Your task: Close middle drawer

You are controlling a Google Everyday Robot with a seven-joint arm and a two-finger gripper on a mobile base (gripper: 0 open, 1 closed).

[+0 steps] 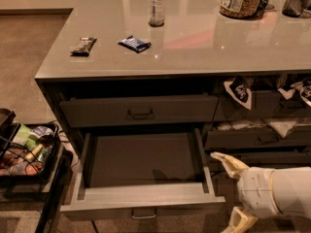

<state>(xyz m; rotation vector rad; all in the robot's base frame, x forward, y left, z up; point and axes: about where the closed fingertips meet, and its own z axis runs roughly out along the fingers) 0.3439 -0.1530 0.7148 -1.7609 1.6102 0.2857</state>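
Middle drawer (141, 198) stands pulled out, bare inside; we see the gripper (221, 192) just right of its front corner, fingers spread, seemingly not touching it.

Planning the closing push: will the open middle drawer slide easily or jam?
The middle drawer looks empty, so it is probably light and easy to slide. It is wide, and the open gripper sits by its right front corner; a push there may skew it, so near the handle seems safer.
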